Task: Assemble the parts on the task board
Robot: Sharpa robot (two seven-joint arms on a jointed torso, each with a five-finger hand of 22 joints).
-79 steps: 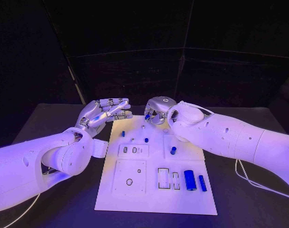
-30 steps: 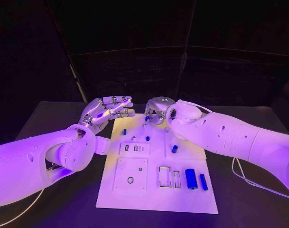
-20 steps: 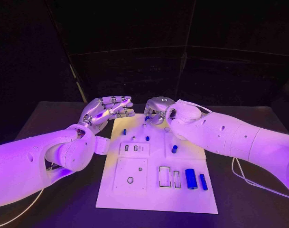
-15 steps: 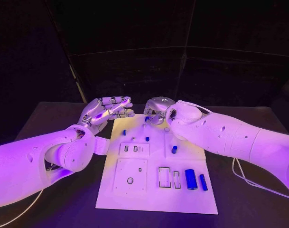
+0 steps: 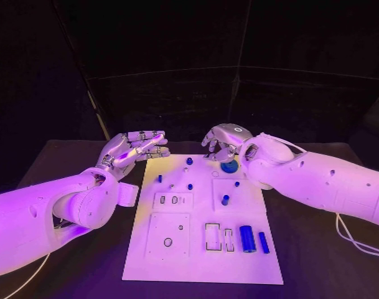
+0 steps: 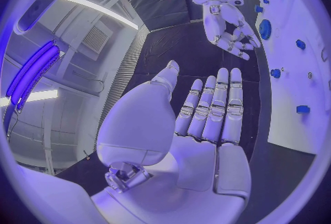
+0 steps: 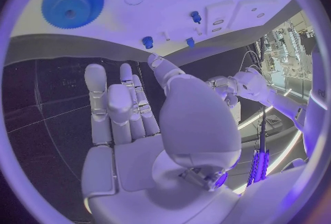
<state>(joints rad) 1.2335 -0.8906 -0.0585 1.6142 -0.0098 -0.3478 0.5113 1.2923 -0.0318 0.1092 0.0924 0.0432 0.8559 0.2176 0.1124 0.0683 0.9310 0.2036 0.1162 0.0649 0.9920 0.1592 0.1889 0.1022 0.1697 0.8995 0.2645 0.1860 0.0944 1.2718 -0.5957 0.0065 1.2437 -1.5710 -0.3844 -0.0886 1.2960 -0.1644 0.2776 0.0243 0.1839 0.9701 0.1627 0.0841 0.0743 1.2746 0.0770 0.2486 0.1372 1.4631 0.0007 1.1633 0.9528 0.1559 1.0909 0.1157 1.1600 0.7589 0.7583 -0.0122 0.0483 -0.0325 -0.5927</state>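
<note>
The white task board (image 5: pixel 198 261) lies lengthwise in the middle of the table. A blue gear (image 5: pixel 229 166) (image 7: pixel 72 0) (image 6: pixel 265 29) lies flat at the board's far end. My right hand (image 5: pixel 226 141) (image 7: pixel 138 119) hovers just above and behind the gear, fingers apart and holding nothing. My left hand (image 5: pixel 135 148) (image 6: pixel 200 119) hangs over the board's far left corner, fingers stretched out straight and empty. Small blue pegs (image 5: pixel 189 161) stand on the far half of the board. A thick blue cylinder (image 5: pixel 247 238) and a thinner one (image 5: pixel 264 242) lie on the near right part.
The board has a rectangular recess (image 5: pixel 213 237) beside the cylinders and an oval hole (image 5: pixel 168 242) on the near left. A white cable (image 5: pixel 360 243) runs over the black table at the right. Both white forearms flank the board's sides.
My right hand has lifted and drawn back to the right, and the blue gear now lies uncovered on the board's far end. The left hand has hardly moved.
</note>
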